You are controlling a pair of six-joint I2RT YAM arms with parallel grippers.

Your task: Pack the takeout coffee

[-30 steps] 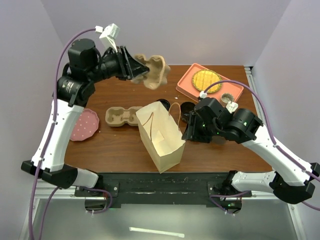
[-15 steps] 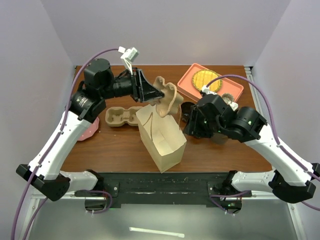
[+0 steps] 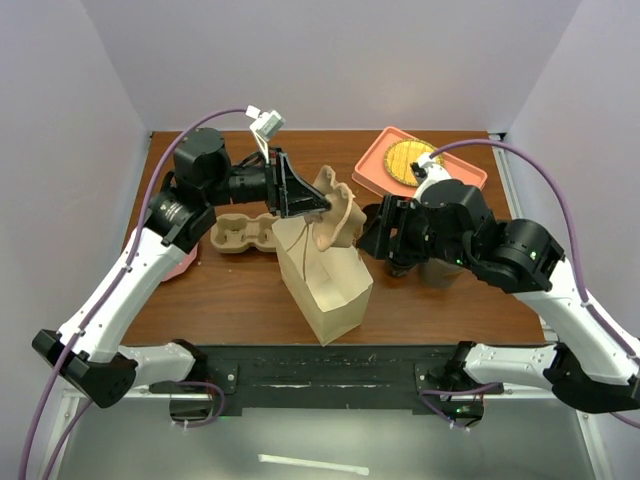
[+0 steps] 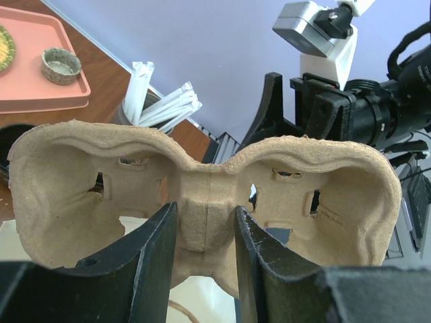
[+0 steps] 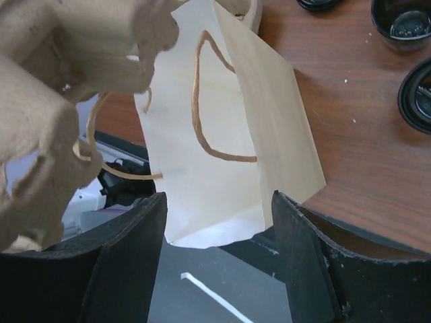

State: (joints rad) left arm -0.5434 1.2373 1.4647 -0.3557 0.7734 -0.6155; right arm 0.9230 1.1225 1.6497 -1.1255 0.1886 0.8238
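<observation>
The carrier (image 3: 342, 212) has swung over the bag (image 3: 328, 290), pinched in the left pincer (image 4: 205, 225); the right pincer (image 3: 372, 240) stands spread, empty, beside it.

I have the left arm (image 3: 125, 285) raised and reaching in over the middle, the left gripper (image 3: 318, 205) pointing right, its fingers (image 4: 151, 262) clamped on the pulp carrier (image 4: 81, 175). The right arm (image 3: 575, 305) folds inward, the right gripper (image 3: 372, 238) facing left, fingers (image 5: 121, 262) spread wide.
</observation>
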